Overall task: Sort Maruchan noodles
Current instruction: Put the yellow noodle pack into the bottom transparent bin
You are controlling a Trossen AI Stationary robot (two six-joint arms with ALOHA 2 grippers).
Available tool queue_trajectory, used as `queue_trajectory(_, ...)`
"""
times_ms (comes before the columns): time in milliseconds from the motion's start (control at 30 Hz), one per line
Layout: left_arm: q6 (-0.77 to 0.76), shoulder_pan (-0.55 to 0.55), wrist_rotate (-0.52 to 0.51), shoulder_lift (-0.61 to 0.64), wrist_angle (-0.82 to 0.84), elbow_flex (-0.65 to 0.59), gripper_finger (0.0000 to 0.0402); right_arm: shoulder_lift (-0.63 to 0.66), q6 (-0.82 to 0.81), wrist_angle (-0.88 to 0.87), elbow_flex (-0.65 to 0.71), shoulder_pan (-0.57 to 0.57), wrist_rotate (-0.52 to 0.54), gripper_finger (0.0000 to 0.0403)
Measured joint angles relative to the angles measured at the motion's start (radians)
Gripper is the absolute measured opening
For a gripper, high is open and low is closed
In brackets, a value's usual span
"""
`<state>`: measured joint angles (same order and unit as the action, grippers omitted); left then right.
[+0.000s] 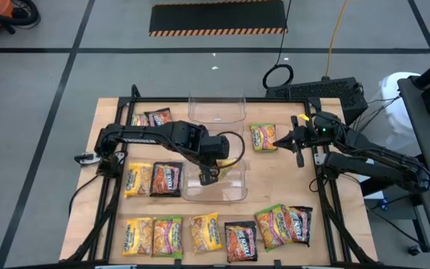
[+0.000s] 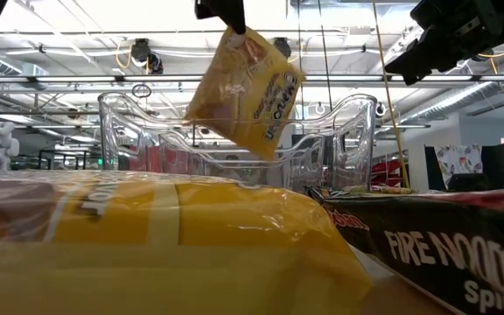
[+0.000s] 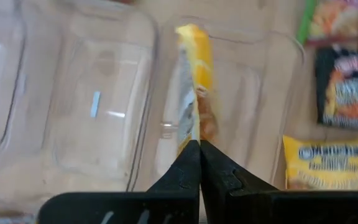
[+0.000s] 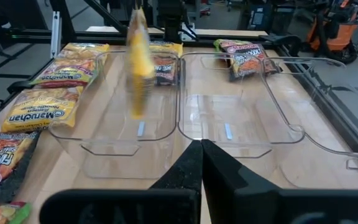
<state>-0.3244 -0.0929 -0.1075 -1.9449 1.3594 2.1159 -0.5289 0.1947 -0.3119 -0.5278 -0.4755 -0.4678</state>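
Hanging below the clenched left gripper [image 3: 199, 144], a yellow noodle packet [image 3: 194, 81] dangles over a clear bin [image 1: 234, 190]. Right gripper [image 1: 287, 140], pinched shut on nothing, hovers just beside a green-edged packet [image 1: 263, 137].

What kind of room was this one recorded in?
Probably a robotics lab or workshop: the wooden table stands on a bare floor with black tape lines, cables run across it, and exposed ceiling pipes and strip lights hang overhead.
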Motion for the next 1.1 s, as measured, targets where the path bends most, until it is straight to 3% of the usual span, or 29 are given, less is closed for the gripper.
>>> queue_trajectory(600, -0.530, -0.076, -0.161, 0.000, 0.004, 0.000, 0.0000, 0.001, -0.011, 0.000, 0.000, 0.000, 0.027, 0.0000)
queue_trajectory(1100, -1.064, -0.170, -0.316, 0.001, 0.185, 0.000, 0.0000, 0.000, -0.027, 0.001, 0.000, -0.001, 0.056, 0.0000)
